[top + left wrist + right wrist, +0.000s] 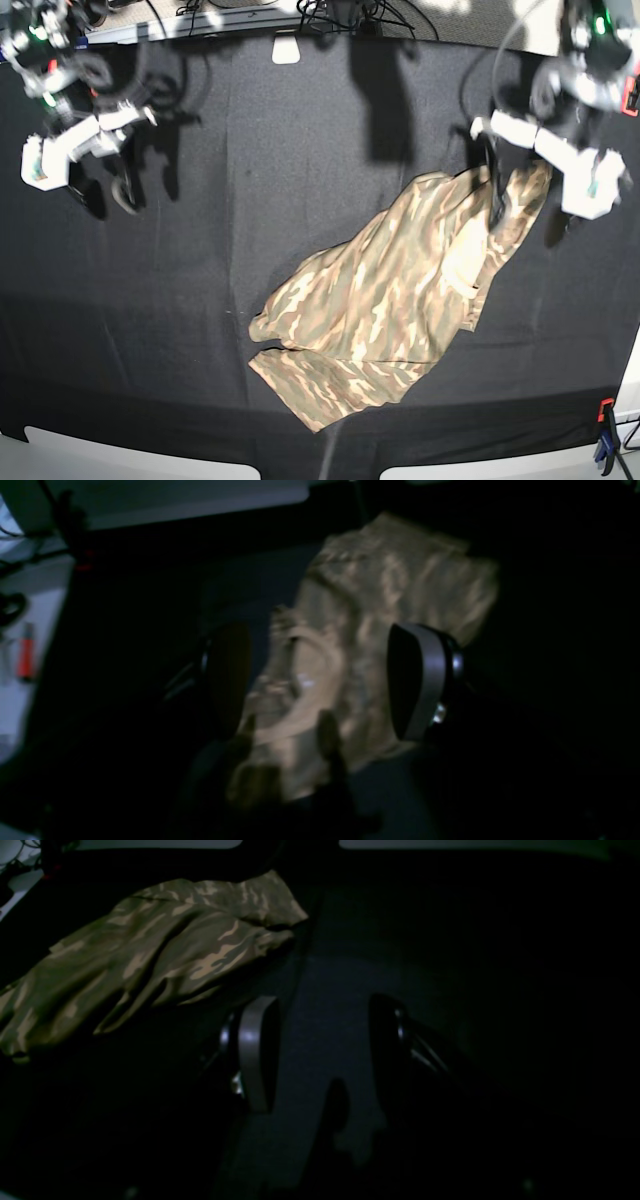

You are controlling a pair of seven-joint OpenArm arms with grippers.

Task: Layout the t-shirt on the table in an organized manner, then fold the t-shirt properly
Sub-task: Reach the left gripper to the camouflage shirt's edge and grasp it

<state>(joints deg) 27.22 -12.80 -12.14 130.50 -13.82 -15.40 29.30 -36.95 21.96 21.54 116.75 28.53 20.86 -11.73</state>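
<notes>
The camouflage t-shirt (pixel 390 300) lies crumpled on the black table (pixel 230 230), running from the right-hand back corner toward the front centre. My left gripper (pixel 525 215) is above the shirt's upper right end. In the left wrist view the left gripper (pixel 322 680) is open, its fingers straddling the pale inside of the t-shirt (pixel 390 580) near the collar, with nothing pinched. My right gripper (pixel 105 195) is at the far left, well away from the shirt. The right wrist view shows the right gripper (pixel 322 1055) open over bare cloth, with the t-shirt (pixel 150 950) off to its upper left.
Cables (pixel 340 15) and a white tag (pixel 286 48) sit along the table's back edge. A red and blue clamp (pixel 604 425) grips the front right corner. An orange-red object (pixel 26 650) lies on a pale surface beyond the table's edge.
</notes>
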